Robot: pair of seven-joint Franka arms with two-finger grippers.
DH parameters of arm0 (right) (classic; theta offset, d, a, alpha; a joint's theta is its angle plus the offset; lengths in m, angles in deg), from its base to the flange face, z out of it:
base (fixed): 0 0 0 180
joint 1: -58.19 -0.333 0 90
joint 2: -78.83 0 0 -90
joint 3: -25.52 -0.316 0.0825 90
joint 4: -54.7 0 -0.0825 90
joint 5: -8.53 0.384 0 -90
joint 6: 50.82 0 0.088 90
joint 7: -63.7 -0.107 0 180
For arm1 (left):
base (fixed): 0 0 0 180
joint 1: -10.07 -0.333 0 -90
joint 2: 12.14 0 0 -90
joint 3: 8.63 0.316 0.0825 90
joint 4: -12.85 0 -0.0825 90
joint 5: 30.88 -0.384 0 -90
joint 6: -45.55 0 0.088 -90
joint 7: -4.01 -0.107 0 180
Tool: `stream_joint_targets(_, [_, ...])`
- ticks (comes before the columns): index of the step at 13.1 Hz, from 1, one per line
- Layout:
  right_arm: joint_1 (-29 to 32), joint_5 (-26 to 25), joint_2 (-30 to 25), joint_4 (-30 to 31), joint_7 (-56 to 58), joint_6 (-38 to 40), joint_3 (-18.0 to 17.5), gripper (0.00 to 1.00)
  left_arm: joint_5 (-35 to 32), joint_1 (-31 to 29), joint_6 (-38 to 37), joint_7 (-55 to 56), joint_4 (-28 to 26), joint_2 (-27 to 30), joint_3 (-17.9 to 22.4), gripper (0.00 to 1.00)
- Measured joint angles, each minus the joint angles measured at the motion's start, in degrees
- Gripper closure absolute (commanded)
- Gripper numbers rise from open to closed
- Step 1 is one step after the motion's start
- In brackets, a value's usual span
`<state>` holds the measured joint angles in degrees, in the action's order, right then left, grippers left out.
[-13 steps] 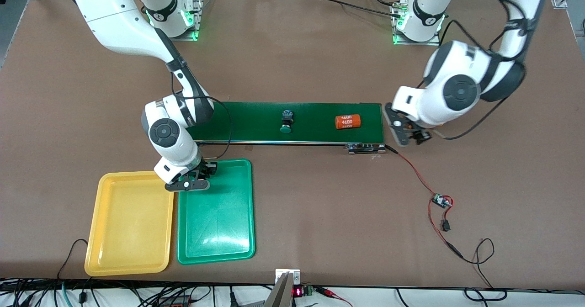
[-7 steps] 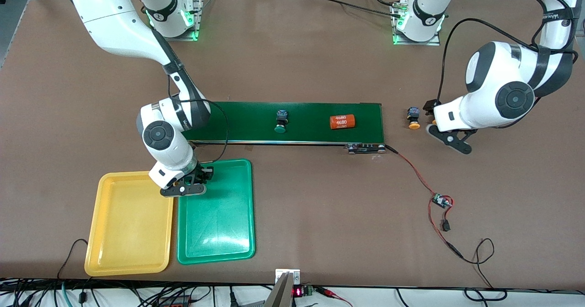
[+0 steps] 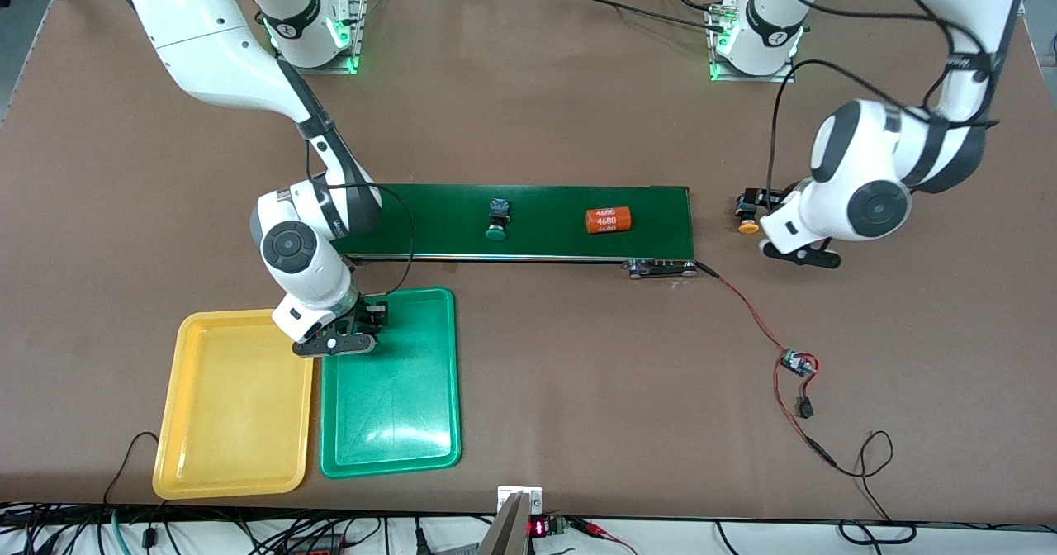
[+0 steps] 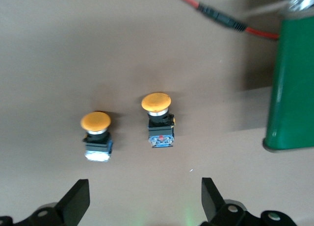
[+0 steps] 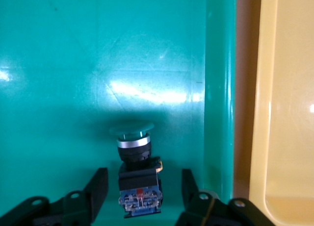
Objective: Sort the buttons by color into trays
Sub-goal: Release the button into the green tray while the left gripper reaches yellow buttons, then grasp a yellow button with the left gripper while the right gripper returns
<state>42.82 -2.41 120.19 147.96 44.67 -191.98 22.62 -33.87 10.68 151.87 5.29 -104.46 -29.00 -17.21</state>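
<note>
You are looking at a long dark green belt (image 3: 545, 220) lying across the brown table (image 3: 578, 390), with an orange cylinder bearing white numerals (image 3: 608, 220) lying on its side on it. A red and black wire (image 3: 747, 311) is trailing from the belt's end to a small circuit board (image 3: 798, 363).

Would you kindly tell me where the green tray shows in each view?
Front view: the green tray lies near the camera, toward the right arm's end.
Left wrist view: absent; the green there is the belt.
Right wrist view: the green tray fills most of the picture.
Shared landmark: the yellow tray beside it, in front and right wrist views.
</note>
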Motion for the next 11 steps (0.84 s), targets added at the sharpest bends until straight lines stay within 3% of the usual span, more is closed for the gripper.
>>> stream_joint_targets(2, [-0.1,0.0,0.0,0.0,0.0,0.0,-0.1,0.16,0.0,0.2,6.6,0.7,-4.3,-1.2,0.0,0.0])
stream_joint_targets(5, [-0.2,0.0,-1.7,0.8,0.0,1.4,-0.1,0.04,0.0,0.2,15.9,5.0,-10.6,-1.2,0.1,0.0])
stream_joint_targets(6, [-0.1,0.1,-3.1,1.5,-0.1,3.2,-0.1,0.0,0.0,0.2,18.2,5.7,-12.0,-1.1,0.2,0.0])
stream_joint_targets(10, [-0.1,2.2,-11.4,7.6,-0.2,7.0,-0.2,0.0,0.0,0.2,29.5,6.6,-18.3,-0.9,0.2,0.0])
stream_joint_targets(11, [-0.1,3.7,-13.7,9.9,-0.3,7.2,-0.3,0.0,0.0,0.2,32.0,6.6,-19.6,-0.9,0.3,0.1])
